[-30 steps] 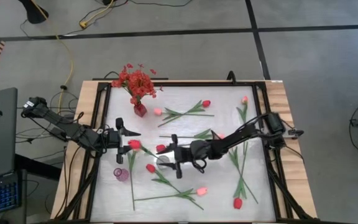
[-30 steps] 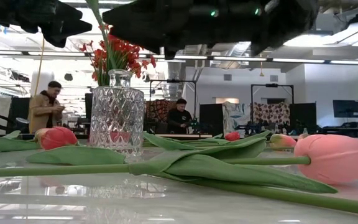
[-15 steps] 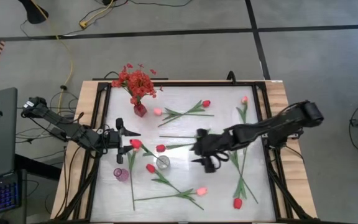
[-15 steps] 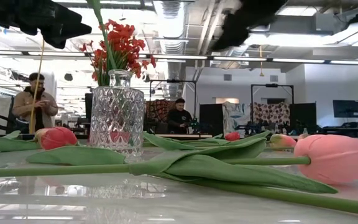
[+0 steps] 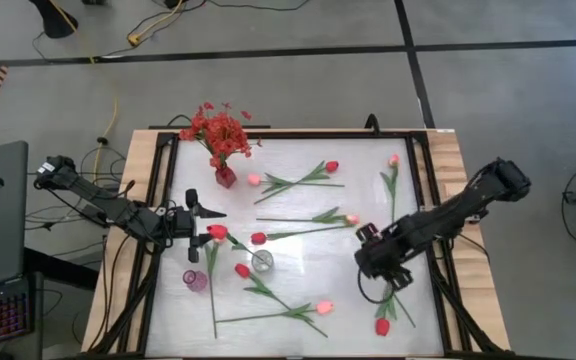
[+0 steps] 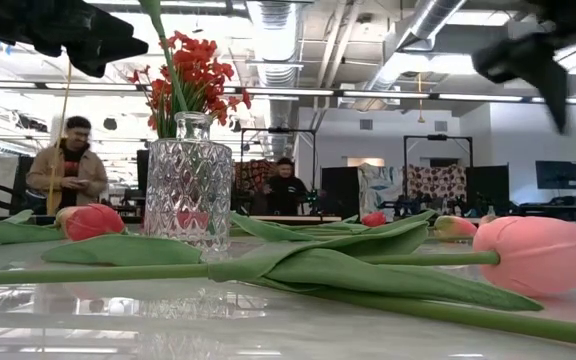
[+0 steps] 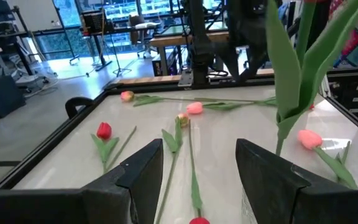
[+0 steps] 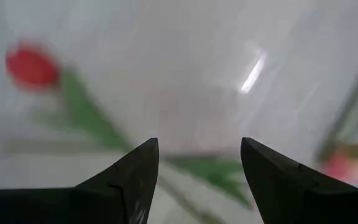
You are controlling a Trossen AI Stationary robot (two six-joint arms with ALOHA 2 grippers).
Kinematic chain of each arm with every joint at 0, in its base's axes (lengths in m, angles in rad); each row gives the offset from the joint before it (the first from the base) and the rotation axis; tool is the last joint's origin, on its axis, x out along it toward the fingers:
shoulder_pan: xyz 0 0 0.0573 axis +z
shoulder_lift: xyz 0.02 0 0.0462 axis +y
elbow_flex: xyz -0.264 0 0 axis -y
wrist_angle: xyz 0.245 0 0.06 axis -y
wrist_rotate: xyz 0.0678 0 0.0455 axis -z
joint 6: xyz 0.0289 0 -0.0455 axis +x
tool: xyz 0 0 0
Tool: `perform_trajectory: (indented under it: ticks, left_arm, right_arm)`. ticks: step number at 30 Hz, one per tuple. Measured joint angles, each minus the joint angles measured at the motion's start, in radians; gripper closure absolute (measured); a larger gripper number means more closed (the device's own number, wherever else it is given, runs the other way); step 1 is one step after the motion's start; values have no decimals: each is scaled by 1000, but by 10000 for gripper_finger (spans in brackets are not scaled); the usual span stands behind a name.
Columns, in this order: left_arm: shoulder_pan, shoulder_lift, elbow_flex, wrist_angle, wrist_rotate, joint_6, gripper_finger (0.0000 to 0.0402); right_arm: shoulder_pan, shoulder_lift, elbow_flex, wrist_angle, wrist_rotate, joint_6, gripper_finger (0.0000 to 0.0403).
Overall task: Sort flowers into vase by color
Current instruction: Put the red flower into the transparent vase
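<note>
The red spray (image 5: pixel 219 132) stands in its red vase (image 5: pixel 225 177) at eleven o'clock. Tulips (image 5: pixel 298 180) lie scattered, unsorted. My left gripper (image 5: pixel 200 222) waits wide at nine; my right gripper (image 5: pixel 376 268) hovers empty, fingers apart, near four.

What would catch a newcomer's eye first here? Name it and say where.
The bushy red spray in a small vase at the table's far left corner stands out first. Then come the red and pink tulips lying scattered across the white tabletop. The right pincer hovers open over the stems near the right edge.
</note>
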Motion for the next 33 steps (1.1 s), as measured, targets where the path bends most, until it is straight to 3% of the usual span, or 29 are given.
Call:
perform_trajectory:
  ticks: [9,16,33]
  left_arm:
    - [0,0,0,1,-30,0,212]
    - [0,0,0,1,-30,-6,212]
    - [0,0,0,-1,-34,-1,212]
  right_arm:
    - [116,163,-77,-25,-7,-228,150]
    - [122,258,-104,-37,-25,-231,184]
    - [177,294,-150,99,-52,-256,232]
